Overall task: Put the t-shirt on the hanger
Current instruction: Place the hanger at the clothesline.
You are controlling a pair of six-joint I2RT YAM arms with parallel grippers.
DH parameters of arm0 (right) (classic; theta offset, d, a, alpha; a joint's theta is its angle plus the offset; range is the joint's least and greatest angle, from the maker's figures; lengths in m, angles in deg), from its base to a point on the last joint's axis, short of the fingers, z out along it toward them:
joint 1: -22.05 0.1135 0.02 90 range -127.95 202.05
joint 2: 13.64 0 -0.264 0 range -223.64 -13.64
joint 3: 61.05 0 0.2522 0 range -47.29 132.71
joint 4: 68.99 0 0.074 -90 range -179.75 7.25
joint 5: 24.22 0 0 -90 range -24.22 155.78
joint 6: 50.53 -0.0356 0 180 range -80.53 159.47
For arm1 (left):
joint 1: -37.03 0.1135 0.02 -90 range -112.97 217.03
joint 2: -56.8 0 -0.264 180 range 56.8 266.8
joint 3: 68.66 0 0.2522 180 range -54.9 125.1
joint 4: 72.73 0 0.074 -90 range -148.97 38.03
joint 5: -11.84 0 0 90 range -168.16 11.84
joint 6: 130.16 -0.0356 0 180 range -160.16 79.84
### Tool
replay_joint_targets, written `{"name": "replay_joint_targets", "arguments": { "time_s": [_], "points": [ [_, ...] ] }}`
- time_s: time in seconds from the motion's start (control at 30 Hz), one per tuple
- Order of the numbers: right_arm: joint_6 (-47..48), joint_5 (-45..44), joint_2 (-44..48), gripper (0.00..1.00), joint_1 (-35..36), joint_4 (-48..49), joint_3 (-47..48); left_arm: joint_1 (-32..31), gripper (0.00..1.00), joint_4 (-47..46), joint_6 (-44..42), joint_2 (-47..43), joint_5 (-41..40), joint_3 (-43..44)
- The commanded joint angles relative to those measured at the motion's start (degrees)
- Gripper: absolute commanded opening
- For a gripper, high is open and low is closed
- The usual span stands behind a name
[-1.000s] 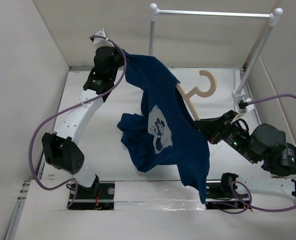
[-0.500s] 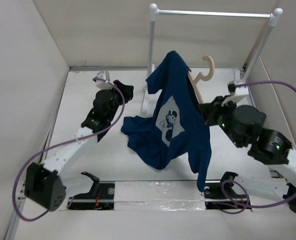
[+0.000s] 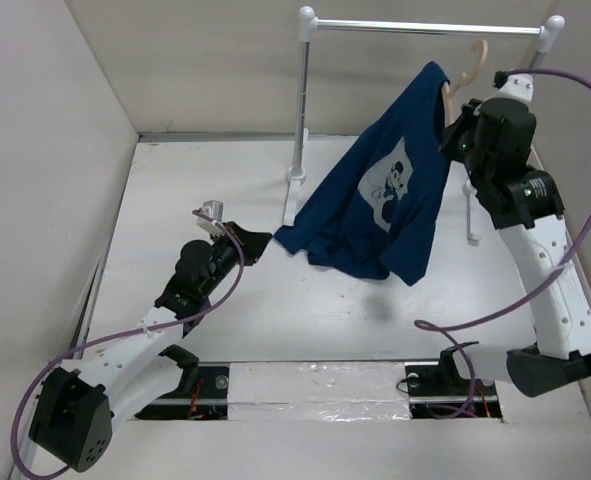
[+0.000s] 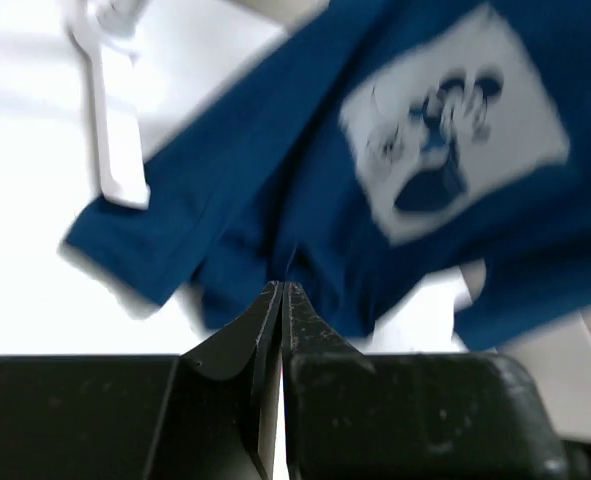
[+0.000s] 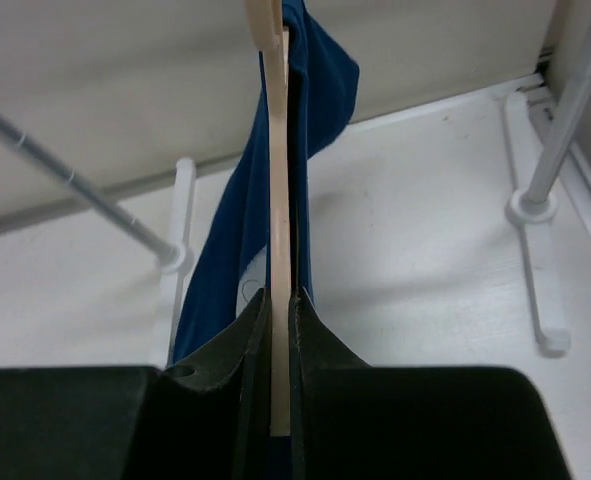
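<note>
- White counter (image 3: 205, 170), boxed in by pale walls. A rack (image 3: 415, 27) with white posts and a silver bar stands at the far side.
- T-shirt (image 3: 375, 205): dark blue, hung on the hanger (image 3: 474, 60) at the far right. Its top is held high and the cloth drapes down and to the left. The white chest print faces the overhead camera. The lowest folds bunch near the foot of the rack's left post and seem to rest on the counter.
- Hanger: pale wood, with the hook poking out above the collar, close under the right end of the rack bar. Cannot tell whether hook and bar touch.
- Right end effector (image 3: 452, 125): raised near the bar and clamped on the hanger's thin frame. The wrist view shows the hanger edge-on, pinched between both fingers (image 5: 250, 340), with blue cloth hanging along its far side.
- Left end effector (image 3: 263, 239): well above the counter, just beside the shirt's lower left hem. Its fingertips are pressed together with nothing between them. The wrist view is blurred, with the shirt and print lying beyond the tips. Cannot tell whether it touches the cloth.
</note>
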State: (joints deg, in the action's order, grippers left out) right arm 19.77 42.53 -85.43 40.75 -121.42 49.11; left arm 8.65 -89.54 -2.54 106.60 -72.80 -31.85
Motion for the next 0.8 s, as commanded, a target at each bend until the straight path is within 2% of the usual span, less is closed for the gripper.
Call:
{"name": "replay_joint_targets", "arguments": {
  "time_s": [0.0,0.1,0.17,0.2,0.3,0.37,0.6,0.77],
  "points": [
    [-0.2,0.9,-2.5,0.00,-5.2,7.2,6.3,0.0,0.00,-6.2,0.4,-2.5,9.7,-1.1],
    [0.1,0.6,-6.2,0.00,-9.4,8.1,9.1,0.0,0.00,-2.2,-2.6,-5.5,11.9,-0.6],
    [0.4,1.7,-7.8,0.00,-11.5,8.4,10.4,-0.6,0.00,2.4,-4.8,-8.7,9.2,-1.1],
    [0.3,2.5,-9.9,0.00,-13.7,8.3,12.2,-1.4,0.00,1.7,-4.8,-9.8,7.1,-2.0],
    [1.0,4.7,-12.8,0.00,-16.3,7.6,15.3,-3.1,0.02,2.3,-5.4,-11.9,7.7,-1.9],
    [2.8,4.7,-14.3,0.00,-16.9,7.9,17.7,-5.1,0.02,2.8,-6.1,-12.7,5.6,-1.8],
    [6.6,3.1,-15.7,0.00,-18.7,8.8,22.1,-6.3,0.01,2.0,-5.9,-11.0,6.1,-1.5],
    [8.2,3.6,-17.4,0.00,-19.8,9.8,25.2,-6.3,0.07,2.0,-5.8,-10.5,5.7,-1.4]
  ]
}}
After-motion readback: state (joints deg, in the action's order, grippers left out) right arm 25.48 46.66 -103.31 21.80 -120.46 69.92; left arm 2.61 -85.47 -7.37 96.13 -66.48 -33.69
